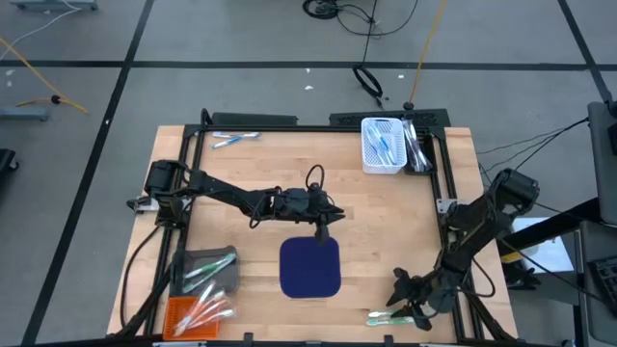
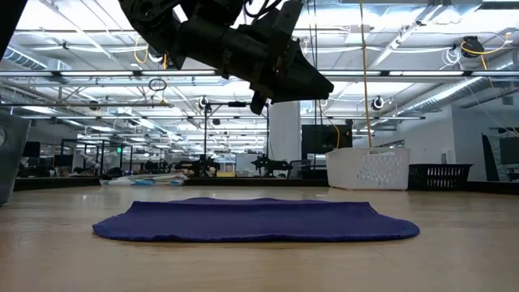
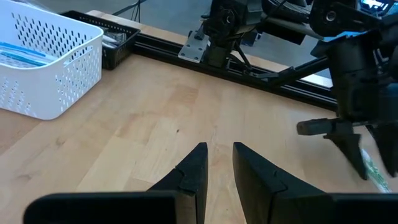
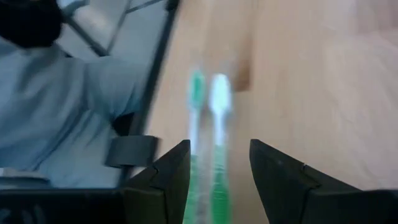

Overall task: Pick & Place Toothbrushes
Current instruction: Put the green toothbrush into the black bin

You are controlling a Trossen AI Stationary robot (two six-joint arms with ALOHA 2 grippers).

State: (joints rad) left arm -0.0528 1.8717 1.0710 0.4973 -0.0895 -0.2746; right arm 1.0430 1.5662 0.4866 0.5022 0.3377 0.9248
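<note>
Our right pincer [image 4: 219, 163], apart, straddles two green toothbrushes [image 4: 208, 124] on the bench [image 1: 386, 222]. We centre on one, then clamp; the left pincer [image 3: 219, 163], slightly apart and empty, waits over the navy mat [image 1: 309, 267].

The whole wooden table [image 1: 386, 222] is seen from straight overhead. The navy mat [image 1: 309, 267] is shared with the table-level view [image 2: 255, 221], which faces the room. The white basket [image 3: 46, 68] is faced by the left wrist camera; two toothbrushes [image 4: 208, 143] are seen closely from the right wrist.

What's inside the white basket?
The white basket holds blue-and-white toothbrushes lying together. How many there are, and anything beneath them, can't be seen.
</note>
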